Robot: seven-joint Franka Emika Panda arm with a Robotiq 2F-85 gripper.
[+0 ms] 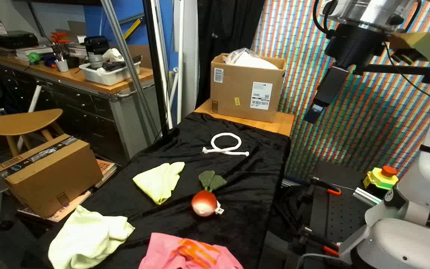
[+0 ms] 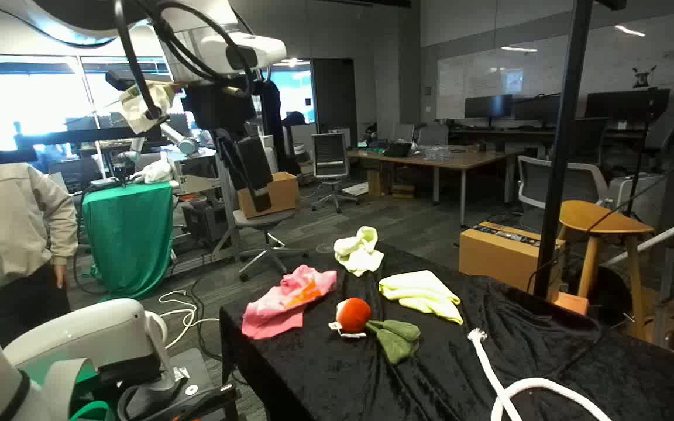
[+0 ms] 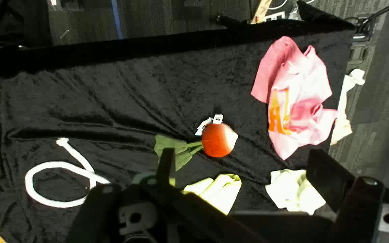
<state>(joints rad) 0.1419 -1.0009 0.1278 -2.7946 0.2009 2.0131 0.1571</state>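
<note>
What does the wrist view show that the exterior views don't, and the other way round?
Only the wrist view shows the clear gap between the fingers of the open gripper, and a blue strip beyond the black-covered table.

Only the exterior views show the robot's white base, a wooden stool and a taped cardboard box.

Shared: the gripper, the table, and on it a toy radish, white rope, pink cloth, yellow cloth and paler cloth.

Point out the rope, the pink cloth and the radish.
Rope [image 1: 222,150]: in an exterior view, where its strands cross.
Pink cloth [image 3: 300,101]: in the wrist view, on the middle of its crumpled fabric.
Radish [image 2: 353,314]: in an exterior view, on its red bulb.
</note>
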